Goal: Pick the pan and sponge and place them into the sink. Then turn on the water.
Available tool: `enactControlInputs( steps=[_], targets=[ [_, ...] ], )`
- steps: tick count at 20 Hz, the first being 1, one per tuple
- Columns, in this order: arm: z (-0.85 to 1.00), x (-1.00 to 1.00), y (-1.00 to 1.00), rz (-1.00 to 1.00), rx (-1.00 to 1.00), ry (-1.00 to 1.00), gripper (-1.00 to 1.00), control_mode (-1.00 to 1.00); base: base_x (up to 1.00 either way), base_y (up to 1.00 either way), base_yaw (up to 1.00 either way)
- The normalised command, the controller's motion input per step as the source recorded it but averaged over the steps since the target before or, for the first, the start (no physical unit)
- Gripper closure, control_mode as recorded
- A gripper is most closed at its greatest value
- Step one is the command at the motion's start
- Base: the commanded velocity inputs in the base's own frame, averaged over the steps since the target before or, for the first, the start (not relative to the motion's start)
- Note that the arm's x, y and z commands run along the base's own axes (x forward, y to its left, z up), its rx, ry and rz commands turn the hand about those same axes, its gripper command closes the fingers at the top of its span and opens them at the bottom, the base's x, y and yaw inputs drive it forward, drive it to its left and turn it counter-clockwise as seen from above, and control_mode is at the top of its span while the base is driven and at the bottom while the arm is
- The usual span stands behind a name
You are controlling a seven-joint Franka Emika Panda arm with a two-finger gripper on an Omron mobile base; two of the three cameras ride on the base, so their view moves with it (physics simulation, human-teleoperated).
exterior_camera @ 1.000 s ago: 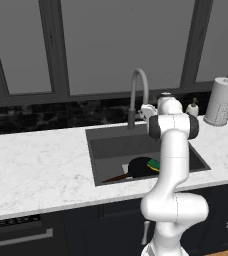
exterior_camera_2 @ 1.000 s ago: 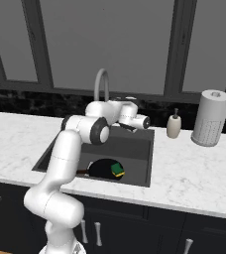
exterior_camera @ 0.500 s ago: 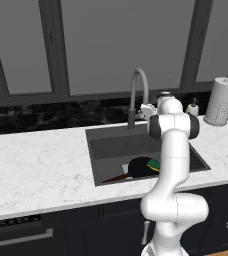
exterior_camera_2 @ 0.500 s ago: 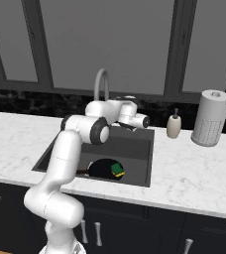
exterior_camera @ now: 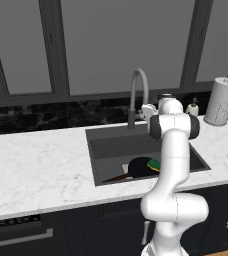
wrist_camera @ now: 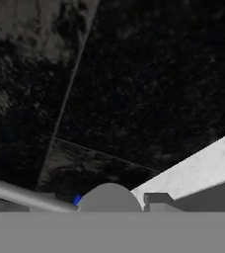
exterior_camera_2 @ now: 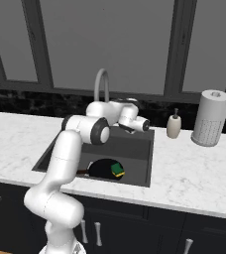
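Beside the grey faucet (exterior_camera: 138, 90) is the claw (exterior_camera_2: 145, 124), its grip unclear; hand view shows backsplash (wrist_camera: 134, 89).

Sink (exterior_camera_2: 143, 163): dark grey recessed basin set in the white marble counter (exterior_camera_2: 194, 171).
Pan (exterior_camera_2: 101, 168): black, round, lying on the basin floor at the front; part of it is hidden behind the arm.
Sponge (exterior_camera_2: 117, 170): yellow with a green layer, resting on the right part of the pan.
Faucet (exterior_camera_2: 101, 85): grey gooseneck, upright at the back edge of the sink.
Arm (exterior_camera_2: 68, 154): white, rising from the lower left, bent over the basin with the hand reaching to the faucet base.
Gripper (exterior_camera_2: 126, 128): finger spacing cannot be made out.
Soap dispenser (exterior_camera_2: 173, 125): upright, right of the sink.
Paper towel roll (exterior_camera_2: 211, 118): upright, right of the dispenser.
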Motion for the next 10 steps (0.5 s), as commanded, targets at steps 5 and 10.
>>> enactControlInputs(
  steps=[5, 10],
  targets=[
    [-0.01, 0.0, -0.23, -0.14, 0.32, 0.26, 1.0, -1.0, 0.0, 0.0, 0.0],
    [-0.04, 0.0, -0.3, -0.21, 0.32, 0.28, 1.0, -1.0, 0.0, 0.0, 0.0]
  ],
)
